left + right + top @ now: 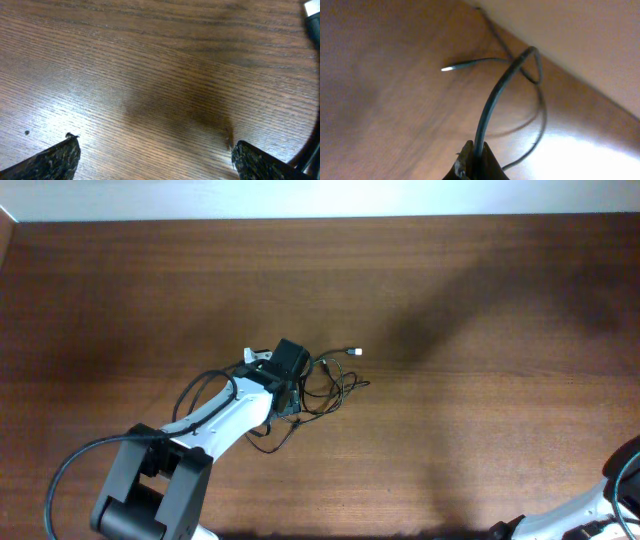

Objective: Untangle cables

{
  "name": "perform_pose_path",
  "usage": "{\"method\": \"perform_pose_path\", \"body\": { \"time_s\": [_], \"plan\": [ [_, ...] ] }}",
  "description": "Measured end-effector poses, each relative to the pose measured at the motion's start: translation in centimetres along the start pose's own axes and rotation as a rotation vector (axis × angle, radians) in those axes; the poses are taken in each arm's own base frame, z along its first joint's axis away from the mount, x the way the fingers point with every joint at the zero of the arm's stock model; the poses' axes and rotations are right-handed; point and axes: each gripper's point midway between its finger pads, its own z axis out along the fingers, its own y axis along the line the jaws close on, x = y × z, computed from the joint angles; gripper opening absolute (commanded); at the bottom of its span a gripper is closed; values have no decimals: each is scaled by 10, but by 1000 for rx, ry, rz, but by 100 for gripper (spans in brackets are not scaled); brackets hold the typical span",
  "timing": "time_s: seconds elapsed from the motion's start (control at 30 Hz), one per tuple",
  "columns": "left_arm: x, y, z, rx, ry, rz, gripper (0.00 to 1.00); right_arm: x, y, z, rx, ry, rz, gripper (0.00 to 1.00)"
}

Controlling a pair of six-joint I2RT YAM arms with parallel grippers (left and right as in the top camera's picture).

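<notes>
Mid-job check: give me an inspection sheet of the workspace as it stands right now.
Surface: brown wooden table, shadows across it.
Job's things: tangle of thin cables mid-table, a white plug end sticking out; a single thin cable shows in the right wrist view.
Clutter: nothing seen.
Grippers: left gripper open next to the tangle, only bare wood between its fingers; right gripper shut on the single thin cable.
Cables: thick arm cable loops along the left arm.
Surroundings: pale strip beyond the table's far edge.
</notes>
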Motion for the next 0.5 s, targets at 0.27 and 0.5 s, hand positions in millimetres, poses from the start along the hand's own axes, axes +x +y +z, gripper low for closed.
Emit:
{"method": "perform_pose_path", "body": {
  "time_s": [0.27, 0.5],
  "plan": [
    [-1, -1, 0, 3, -3, -1, 99, -120, 42, -328, -241, -709, -3, 4],
    [-1, -1, 0, 2, -3, -1, 99, -102, 3, -294, 30, -609, 29, 4]
  ]
}}
